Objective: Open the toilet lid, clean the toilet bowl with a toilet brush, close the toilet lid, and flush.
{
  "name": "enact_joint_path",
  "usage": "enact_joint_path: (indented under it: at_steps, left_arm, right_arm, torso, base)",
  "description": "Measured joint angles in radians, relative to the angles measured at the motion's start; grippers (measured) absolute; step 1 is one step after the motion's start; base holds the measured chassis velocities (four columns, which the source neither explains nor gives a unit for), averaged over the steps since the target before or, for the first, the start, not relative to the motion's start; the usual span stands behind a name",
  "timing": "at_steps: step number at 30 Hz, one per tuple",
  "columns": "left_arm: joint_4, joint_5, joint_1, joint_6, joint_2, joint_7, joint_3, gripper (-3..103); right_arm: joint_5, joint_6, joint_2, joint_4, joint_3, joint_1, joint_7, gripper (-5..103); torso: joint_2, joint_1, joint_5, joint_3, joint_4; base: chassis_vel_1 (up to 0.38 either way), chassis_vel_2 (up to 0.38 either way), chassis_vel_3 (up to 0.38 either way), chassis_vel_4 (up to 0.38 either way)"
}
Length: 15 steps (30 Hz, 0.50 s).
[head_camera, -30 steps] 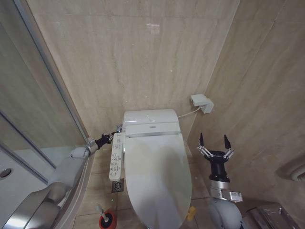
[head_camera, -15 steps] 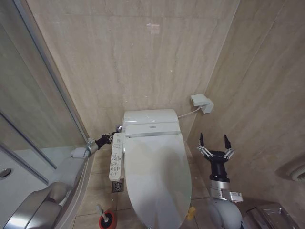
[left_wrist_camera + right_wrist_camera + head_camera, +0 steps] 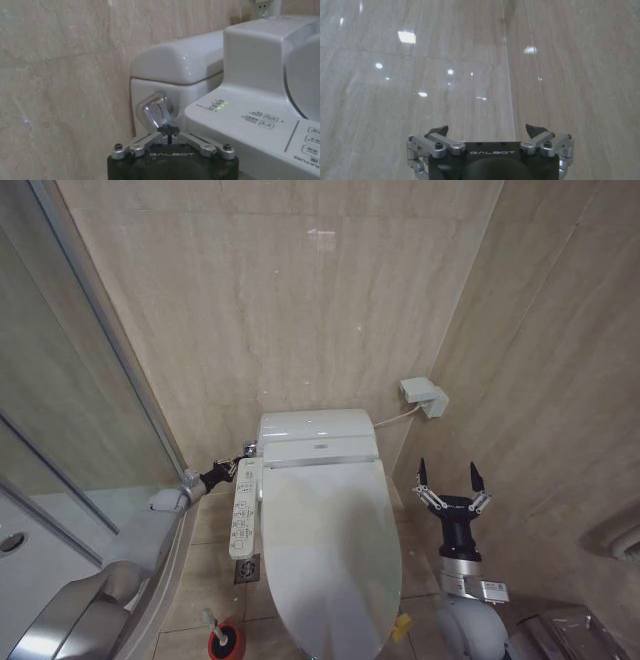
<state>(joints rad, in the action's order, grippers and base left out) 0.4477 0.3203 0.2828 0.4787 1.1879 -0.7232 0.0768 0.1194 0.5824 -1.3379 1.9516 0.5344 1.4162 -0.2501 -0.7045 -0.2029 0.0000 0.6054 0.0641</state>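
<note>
Showing the closed toilet from above: the toilet lid (image 3: 330, 555) lies flat over the toilet bowl (image 3: 385, 635), whose body is mostly hidden beneath it, and the tank (image 3: 315, 425) stands behind it against the tiled wall (image 3: 290, 300).

Left side: the left gripper (image 3: 240, 458) reaches in beside the tank, just behind the long button panel (image 3: 243, 508) that runs along the toilet's left edge. In the left wrist view the left gripper's (image 3: 169, 132) fingertips (image 3: 169, 129) are pressed together, clenched with nothing between them, and their tips touch the lower end of the chrome flush lever (image 3: 156, 110) mounted on the side of the tank (image 3: 175, 62). Small green lights (image 3: 220, 105) glow on the button panel (image 3: 260, 135) close by.

Right side: the right gripper (image 3: 451, 478) is held upright in the air to the right of the toilet, apart from it, its fingers spread wide and released. The right wrist view shows the right gripper (image 3: 487, 131) facing the glossy tiled wall (image 3: 470, 63), grasping nothing.

Floor: the toilet brush (image 3: 222, 635) stands in its red holder (image 3: 224, 643) on the tiles at the toilet's front left, near the curved edge of the shower tray (image 3: 120, 580). A white wall box (image 3: 423, 396) with a cable sits on the wall to the right of the tank.
</note>
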Motion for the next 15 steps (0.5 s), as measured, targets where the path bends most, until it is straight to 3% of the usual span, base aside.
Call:
enact_joint_path:
  at_steps: [15]
  left_arm:
    - [-0.007, -0.003, 0.001, -0.001, 0.001, 0.0, 0.002, 0]
  right_arm:
    - [0.0, 0.0, 0.003, 0.0, 0.001, 0.001, 0.0, 100]
  torso:
    - [0.0, 0.0, -0.0001, 0.0, -0.0001]
  base:
    - [0.0, 0.0, 0.0, 0.0]
